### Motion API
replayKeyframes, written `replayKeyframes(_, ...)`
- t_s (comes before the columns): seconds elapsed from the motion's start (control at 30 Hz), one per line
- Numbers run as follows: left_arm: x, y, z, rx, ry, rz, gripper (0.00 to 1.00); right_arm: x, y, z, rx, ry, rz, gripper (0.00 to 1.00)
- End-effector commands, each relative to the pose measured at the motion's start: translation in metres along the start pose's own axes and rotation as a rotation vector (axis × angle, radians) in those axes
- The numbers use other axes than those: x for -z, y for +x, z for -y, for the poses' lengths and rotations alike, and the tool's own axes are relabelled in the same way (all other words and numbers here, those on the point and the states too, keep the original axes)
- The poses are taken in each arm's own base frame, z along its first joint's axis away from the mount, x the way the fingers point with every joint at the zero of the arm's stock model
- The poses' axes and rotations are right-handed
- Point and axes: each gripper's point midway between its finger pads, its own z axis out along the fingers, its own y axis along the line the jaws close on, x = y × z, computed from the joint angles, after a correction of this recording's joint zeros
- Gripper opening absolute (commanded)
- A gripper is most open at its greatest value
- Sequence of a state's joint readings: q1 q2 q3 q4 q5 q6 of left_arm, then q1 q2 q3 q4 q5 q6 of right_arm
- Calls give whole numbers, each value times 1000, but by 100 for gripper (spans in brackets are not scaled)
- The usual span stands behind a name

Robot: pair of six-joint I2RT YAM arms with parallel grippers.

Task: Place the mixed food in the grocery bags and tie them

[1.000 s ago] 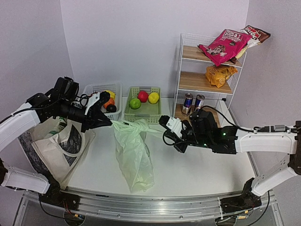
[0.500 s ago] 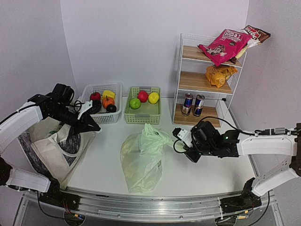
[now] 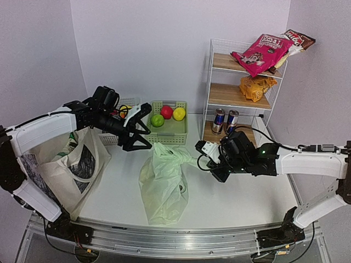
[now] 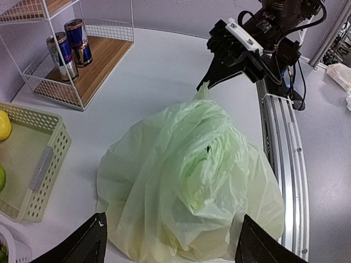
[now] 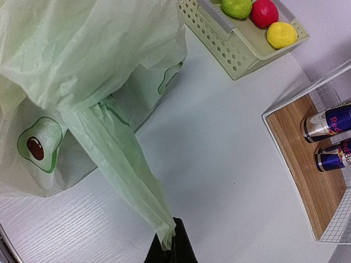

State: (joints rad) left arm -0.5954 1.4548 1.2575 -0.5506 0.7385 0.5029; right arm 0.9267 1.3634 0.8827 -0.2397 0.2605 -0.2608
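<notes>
At mid-table: I had the green bag (image 3: 163, 183) slumped between both arms, the tote (image 3: 66, 167) standing at the left edge
Right gripper (image 5: 169, 245): pinched tight on the bag's twisted handle (image 5: 118, 159), drawn taut
Left gripper (image 3: 140, 127): fingers spread wide, nothing held, above the bag's top
Tying well: I judged I should bring the left fingers onto the free handle, close fully, then pull apart evenly, keeping the right side tense
Risk: I thought the thin film could slip or tear
Change: half a second before, the left fingers were shut over the tote; now open beside the bag
</notes>
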Motion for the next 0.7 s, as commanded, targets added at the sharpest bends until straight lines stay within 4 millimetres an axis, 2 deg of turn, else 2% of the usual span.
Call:
replayKeyframes(0.0, -15, -30, 8, -69, 45, 53, 76, 0, -19, -4, 11, -25, 32, 0)
replayKeyframes(0.07, -21, -32, 18, -96, 79, 47, 72, -1, -18, -5, 12, -26, 28, 0)
replayKeyframes(0.3, -30, -29, 16, -109, 91, 14, 50, -3, -17, -6, 15, -28, 23, 0)
replayKeyframes(0.4, -34, -26, 22, -117, 115, 0, 27, -3, -17, -6, 15, -27, 22, 0)
replayKeyframes(0.5, -37, -21, 26, -134, 124, -20, 24, -3, -18, -5, 12, -25, 24, 0)
replayKeyframes(0.67, -38, -6, 23, -138, 108, -86, 28, -3, -20, -4, 18, -20, 27, 0)
